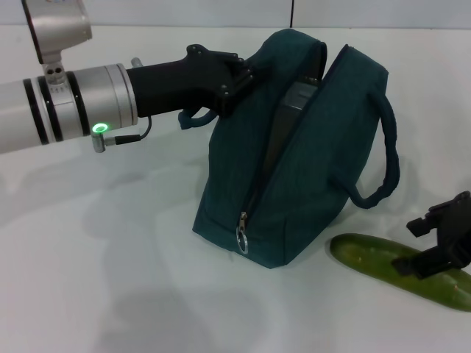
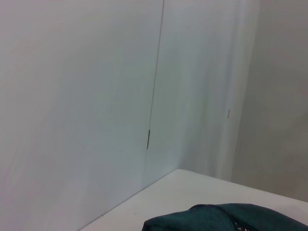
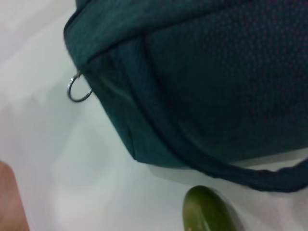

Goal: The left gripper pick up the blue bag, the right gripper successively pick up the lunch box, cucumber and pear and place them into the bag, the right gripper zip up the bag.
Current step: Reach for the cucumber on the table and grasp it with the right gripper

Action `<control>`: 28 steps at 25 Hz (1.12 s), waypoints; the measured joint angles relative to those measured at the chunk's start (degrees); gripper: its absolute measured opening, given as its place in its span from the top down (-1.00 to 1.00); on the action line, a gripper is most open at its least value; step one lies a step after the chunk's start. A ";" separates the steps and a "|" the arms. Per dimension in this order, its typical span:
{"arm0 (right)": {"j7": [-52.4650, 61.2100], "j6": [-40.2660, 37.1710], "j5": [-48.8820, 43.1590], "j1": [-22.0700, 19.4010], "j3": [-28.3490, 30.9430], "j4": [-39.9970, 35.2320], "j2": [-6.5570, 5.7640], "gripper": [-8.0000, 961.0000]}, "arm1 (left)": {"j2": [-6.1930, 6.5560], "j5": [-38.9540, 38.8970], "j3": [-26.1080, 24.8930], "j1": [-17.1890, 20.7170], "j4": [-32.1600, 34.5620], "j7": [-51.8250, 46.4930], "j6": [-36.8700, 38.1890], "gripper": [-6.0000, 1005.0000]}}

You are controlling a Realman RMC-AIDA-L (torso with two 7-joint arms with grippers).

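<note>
Left arm (image 1: 66, 103): silver-grey cylinder segments, black rings between them, small green glowing light on wrist ring, thin black cable looping from metal plug beside it. Left gripper (image 1: 234, 79): matte black, angular body with visible bolts. Right gripper (image 1: 441, 239): matte black, blocky, bracket-like parts.

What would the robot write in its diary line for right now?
left pincer: holding blue bag open by its top edge | lunch box: inside bag | right pincer: over cucumber | zip: open
</note>
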 joint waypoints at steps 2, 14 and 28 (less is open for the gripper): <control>0.99 0.35 -0.93 0.81 -1.64 0.23 0.00 -0.55 | 0.01 0.01 0.00 0.00 0.00 0.01 0.00 0.89; 5.25 3.48 -6.34 3.40 -9.67 1.79 0.14 -0.54 | 0.12 0.03 0.00 0.28 0.42 0.04 0.05 0.88; 6.50 5.09 -9.36 7.18 -11.88 7.19 0.78 -0.53 | 0.12 -0.26 -0.01 0.31 0.27 0.65 0.04 0.88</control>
